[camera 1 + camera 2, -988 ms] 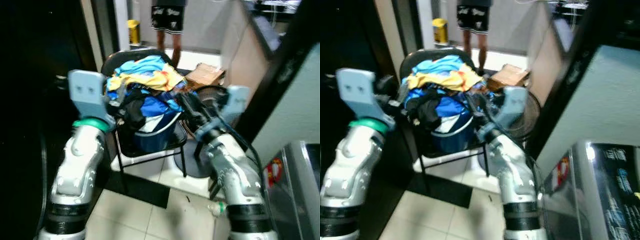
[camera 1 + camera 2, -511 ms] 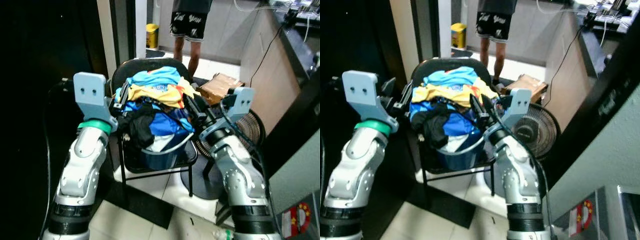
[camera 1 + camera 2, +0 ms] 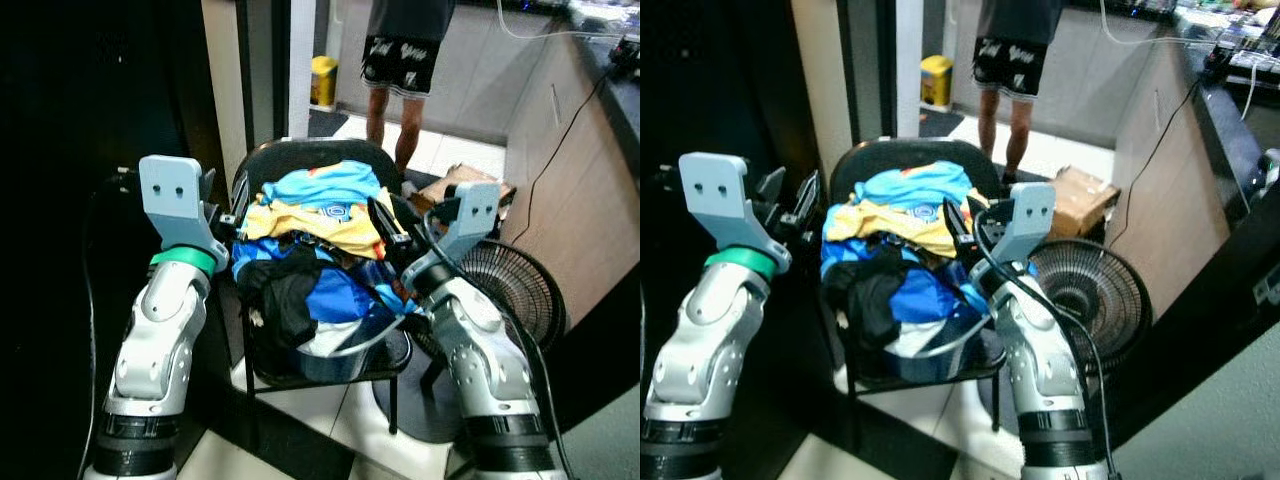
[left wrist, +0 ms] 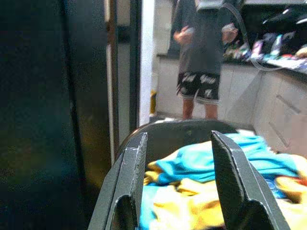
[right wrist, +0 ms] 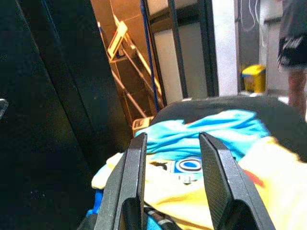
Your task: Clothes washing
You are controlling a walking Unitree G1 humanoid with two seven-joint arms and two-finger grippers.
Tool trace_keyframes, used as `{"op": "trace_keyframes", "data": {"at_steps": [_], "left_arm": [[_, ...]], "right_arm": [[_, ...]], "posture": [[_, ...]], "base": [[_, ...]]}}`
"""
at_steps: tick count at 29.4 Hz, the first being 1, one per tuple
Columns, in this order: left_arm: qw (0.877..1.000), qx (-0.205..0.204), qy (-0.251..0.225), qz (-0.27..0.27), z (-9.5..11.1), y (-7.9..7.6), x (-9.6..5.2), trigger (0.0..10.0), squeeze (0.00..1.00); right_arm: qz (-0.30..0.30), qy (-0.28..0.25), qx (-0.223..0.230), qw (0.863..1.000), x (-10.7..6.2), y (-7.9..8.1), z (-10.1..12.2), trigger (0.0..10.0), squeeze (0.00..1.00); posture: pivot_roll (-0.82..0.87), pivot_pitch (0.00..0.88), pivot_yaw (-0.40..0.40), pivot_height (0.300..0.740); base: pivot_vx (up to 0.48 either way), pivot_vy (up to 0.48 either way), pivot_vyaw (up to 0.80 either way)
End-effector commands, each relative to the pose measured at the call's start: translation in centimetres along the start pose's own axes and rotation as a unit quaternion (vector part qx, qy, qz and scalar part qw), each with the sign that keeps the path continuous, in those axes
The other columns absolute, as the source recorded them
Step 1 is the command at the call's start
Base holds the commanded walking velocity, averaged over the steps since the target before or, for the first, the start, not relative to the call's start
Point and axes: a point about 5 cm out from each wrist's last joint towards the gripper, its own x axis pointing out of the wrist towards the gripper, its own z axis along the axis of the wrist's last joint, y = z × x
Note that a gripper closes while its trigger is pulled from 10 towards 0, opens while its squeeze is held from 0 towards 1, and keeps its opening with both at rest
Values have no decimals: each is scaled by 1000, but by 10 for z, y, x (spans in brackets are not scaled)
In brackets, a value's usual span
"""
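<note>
so, laundry pile dead ahead, between my two grippers

right now the heap of clothes (image 3: 310, 240) sits piled high in a blue basin (image 3: 340, 355) on a black chair (image 3: 300, 160), straight in front of me and a little below my wrists. the pile runs away from me toward the chair back: a turquoise shirt (image 3: 325, 185) on top at the far end, a yellow jersey (image 3: 315, 220) under it, blue fabric and a black garment (image 3: 290, 300) spilling over the near rim.

my left gripper (image 3: 225, 215) hangs just beside the pile's left edge, its fingers (image 4: 132, 177) spread fairly wide and holding nothing; along them the turquoise and yellow cloth lies just ahead. my right gripper (image 3: 385, 220) is at the right flank, close against the yellow jersey, also parted and empty; its fingers (image 5: 132, 182) frame the jersey's printed patch. whether either fingertip touches cloth i cannot tell.

as i judge it, both arms are about equally near, the right perhaps a touch closer to the top layers. the basin's rim is mostly buried, so the next move likely calls for closing in from both sides.

a person (image 3: 405, 60) stands well beyond the chair, and a floor fan (image 3: 510, 290) is near my right elbow, something to keep clear of.
</note>
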Motion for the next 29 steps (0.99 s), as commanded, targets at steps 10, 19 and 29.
{"op": "trace_keyframes", "data": {"at_steps": [10, 19, 29], "left_arm": [[1000, -6, 7, 4, -3, 0, -3, 10000, 0], [1000, -15, 18, 7, -7, 2, -4, 10000, 0], [1000, -18, 17, 6, -6, 2, -6, 10000, 0]], "right_arm": [[-3, 15, -8, 1000, 0, -1, -6, 10000, 0], [-24, 42, -17, 999, -2, -7, -17, 10000, 0], [-24, 73, 7, 997, 9, -8, -33, 10000, 1000]], "posture": [[107, 26, 21, 740], [105, 32, 25, 740], [113, 54, 5, 740]], "base": [[473, 0, 0], [245, 0, 0], [0, 0, 0]]}}
